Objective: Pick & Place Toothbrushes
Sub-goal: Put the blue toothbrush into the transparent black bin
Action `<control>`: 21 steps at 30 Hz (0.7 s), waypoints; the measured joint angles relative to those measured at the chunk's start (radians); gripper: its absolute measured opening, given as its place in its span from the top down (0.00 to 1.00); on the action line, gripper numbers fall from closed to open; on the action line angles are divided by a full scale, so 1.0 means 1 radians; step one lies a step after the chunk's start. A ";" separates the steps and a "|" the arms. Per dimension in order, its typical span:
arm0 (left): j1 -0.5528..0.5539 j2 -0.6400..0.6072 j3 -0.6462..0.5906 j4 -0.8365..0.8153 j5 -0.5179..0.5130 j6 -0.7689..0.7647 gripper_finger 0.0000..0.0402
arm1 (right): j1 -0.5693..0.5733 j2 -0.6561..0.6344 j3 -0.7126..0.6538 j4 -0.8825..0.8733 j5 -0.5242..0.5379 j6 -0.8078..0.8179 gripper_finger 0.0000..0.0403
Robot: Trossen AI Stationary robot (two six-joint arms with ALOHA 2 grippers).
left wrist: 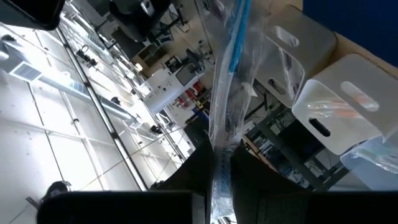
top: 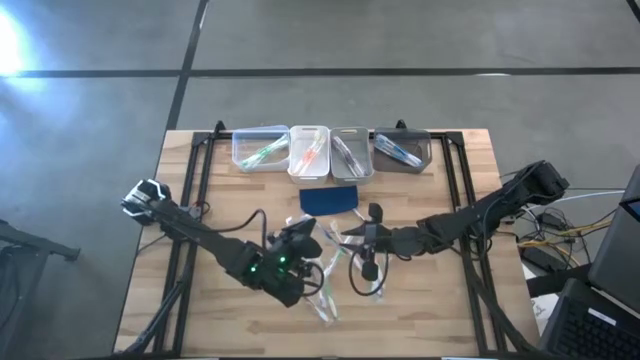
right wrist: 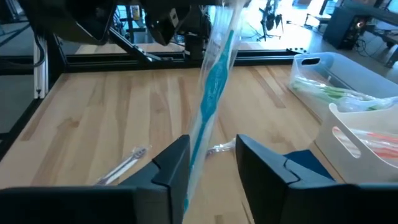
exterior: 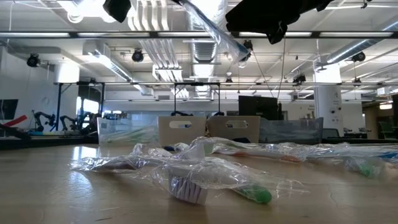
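One blue toothbrush (right wrist: 211, 93) in a clear wrapper hangs above the table's (top: 440, 310) middle; we see the left gripper (left wrist: 217, 180) clamped on it and the right gripper's (right wrist: 211, 162) jaws parted around it. Four bins (top: 330, 152) sit at twelve o'clock.

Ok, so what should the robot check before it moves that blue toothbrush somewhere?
1. Left hand shut on the blue toothbrush: ok, its wrapper runs between the fingers.
2. Right hand open: ok.
3. Right hand clear of the wrapper: cannot tell, it hangs close to one finger.
4. Bin with blue brushes has room: ok, it looks far from full.
5. Way to that bin free: not ok, the right arm lies on that side.
6. Loose toothbrushes on the table not caught on the lifted one: cannot tell.
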 joint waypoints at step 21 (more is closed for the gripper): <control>0.070 0.000 0.006 0.084 0.033 0.061 0.91 | -0.028 0.000 0.000 0.000 -0.003 0.044 0.51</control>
